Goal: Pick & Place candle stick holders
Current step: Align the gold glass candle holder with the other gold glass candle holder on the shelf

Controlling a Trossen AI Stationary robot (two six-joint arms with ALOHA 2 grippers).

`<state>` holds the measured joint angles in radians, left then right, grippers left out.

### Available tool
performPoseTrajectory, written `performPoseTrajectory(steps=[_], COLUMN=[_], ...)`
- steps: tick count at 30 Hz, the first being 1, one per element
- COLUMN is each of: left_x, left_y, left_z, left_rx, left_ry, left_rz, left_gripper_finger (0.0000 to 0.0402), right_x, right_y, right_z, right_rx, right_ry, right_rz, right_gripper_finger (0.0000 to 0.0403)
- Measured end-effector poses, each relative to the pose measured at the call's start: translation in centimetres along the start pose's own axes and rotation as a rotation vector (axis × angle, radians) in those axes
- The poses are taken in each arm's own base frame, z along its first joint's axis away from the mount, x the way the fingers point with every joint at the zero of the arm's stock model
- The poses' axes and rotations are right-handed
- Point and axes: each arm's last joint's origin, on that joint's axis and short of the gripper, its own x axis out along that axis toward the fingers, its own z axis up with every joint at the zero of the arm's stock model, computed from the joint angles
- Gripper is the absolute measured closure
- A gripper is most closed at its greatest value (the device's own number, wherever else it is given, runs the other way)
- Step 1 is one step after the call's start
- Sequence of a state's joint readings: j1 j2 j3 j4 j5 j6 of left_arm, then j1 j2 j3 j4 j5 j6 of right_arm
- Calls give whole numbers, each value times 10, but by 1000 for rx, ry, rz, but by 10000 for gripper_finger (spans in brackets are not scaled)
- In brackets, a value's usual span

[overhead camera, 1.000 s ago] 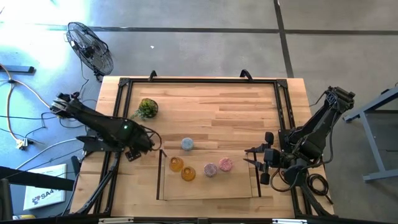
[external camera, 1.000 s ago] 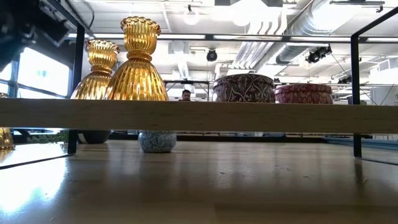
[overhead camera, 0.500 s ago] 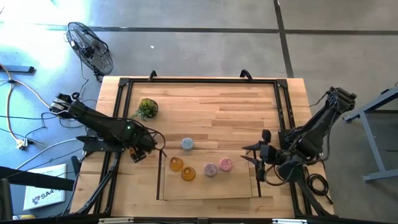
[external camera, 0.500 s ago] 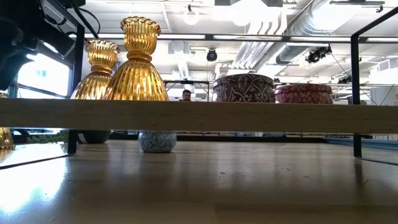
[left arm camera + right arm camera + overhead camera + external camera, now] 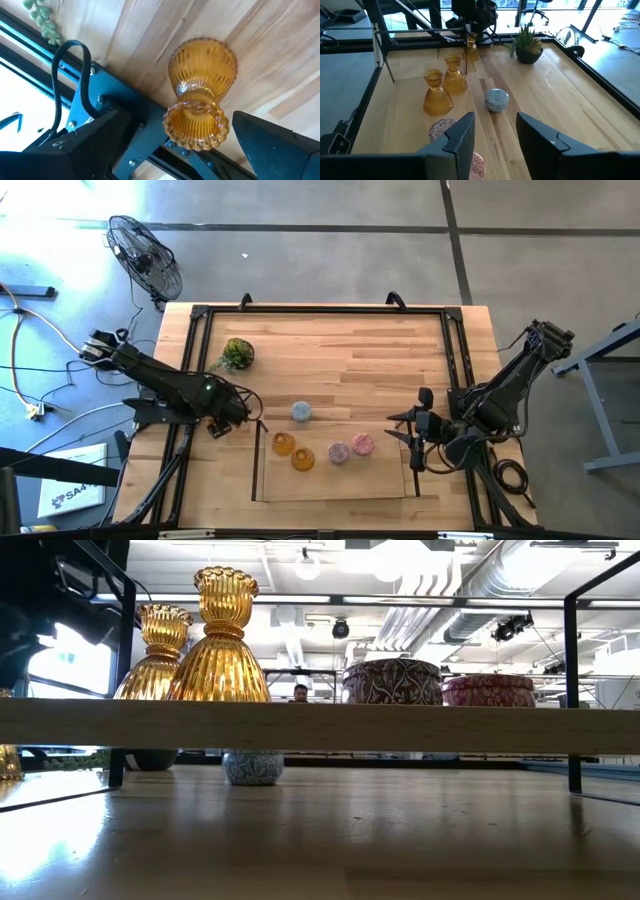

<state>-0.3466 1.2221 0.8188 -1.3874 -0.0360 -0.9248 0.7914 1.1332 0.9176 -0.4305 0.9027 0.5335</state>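
Two amber holders [image 5: 284,444] [image 5: 303,459], a purple one [image 5: 338,452] and a pink one [image 5: 362,444] stand inside the wooden tray [image 5: 262,480]. The pale blue holder [image 5: 301,412] stands on the table just beyond the tray. A third amber holder [image 5: 202,95] stands on its wide base on the table by the left rail. My left gripper [image 5: 180,125] is open above it, one finger on either side, not touching; it also shows in the high view [image 5: 228,423]. My right gripper [image 5: 408,438] is open and empty at the tray's right edge.
A green plant ball in a dark pot [image 5: 237,354] stands at the far left of the table. A black metal frame [image 5: 200,315] runs round the table edges. The far right half of the table [image 5: 400,360] holds nothing. A fan [image 5: 145,255] stands on the floor.
My right gripper has moved a little toward the table's left, up to the tray's right edge. My left gripper has shifted slightly toward the tray and shows larger in the low view. The holders have stayed where they were.
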Motion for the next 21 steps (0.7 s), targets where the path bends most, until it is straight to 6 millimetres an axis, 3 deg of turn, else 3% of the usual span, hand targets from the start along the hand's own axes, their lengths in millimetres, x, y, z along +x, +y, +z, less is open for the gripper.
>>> performPoseTrajectory(steps=[17,21], left_x=[0,0], left_y=[-1,-2], left_z=[0,0], left_rx=[12,14], left_ry=[3,24], left_rz=[-10,-33], left_gripper_finger=[26,42], right_x=[0,0], right_y=[0,0], right_z=[0,0], right_rx=[0,2], right_ry=[-1,1], right_rz=[1,6], right_gripper_finger=[263,263])
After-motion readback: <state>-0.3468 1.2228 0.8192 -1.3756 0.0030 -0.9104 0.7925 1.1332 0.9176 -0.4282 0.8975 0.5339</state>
